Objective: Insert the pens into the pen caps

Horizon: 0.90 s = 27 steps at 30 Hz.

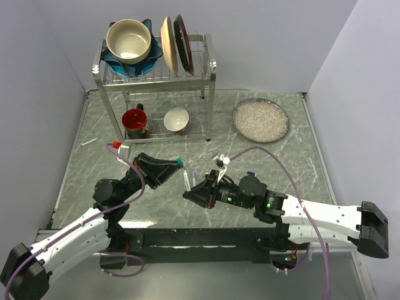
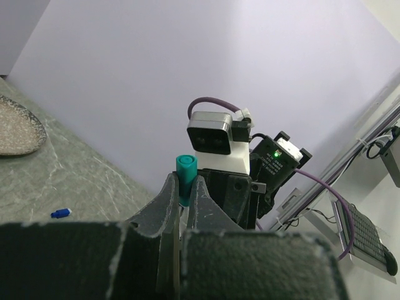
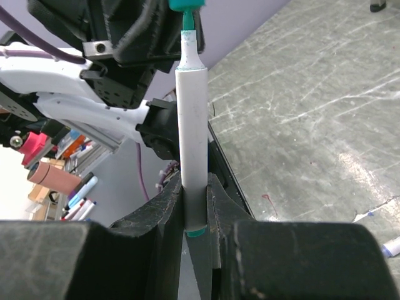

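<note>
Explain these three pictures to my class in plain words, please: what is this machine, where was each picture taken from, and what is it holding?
It is a pair of robot arms fixed at the near edge of a table, each ending in two-fingered jaws. The overhead picture looks down from behind the left arm and right arm. The other two come from a camera on each wrist. The left jaws are shut on a teal cap; the right jaws are shut on a white pen, its teal tip pointing at that cap. On the table stand a dish rack and a speckled plate; a small blue cap lies loose.
</note>
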Each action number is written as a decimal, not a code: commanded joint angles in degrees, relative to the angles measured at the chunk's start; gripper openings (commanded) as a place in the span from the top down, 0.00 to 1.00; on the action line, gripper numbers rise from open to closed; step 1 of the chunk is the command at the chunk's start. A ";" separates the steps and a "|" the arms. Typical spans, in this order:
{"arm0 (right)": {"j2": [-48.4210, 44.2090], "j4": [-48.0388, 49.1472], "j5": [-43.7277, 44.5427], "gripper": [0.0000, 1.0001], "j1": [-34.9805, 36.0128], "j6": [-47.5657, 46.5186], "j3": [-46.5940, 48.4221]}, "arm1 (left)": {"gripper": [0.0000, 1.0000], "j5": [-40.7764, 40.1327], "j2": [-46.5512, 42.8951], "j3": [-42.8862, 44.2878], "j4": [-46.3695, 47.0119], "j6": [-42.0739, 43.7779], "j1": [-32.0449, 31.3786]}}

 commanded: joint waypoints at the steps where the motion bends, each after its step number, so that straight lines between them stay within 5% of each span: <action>1: 0.77 2.40 -0.19 1.00 0.68 0.14 3.03 | 0.99 -0.52 -0.25 -0.08 3.29 0.70 -0.28; 27: 2.53 1.08 2.26 1.00 1.12 -0.56 5.66 | 0.99 2.29 -2.44 -1.84 0.12 -0.27 -0.46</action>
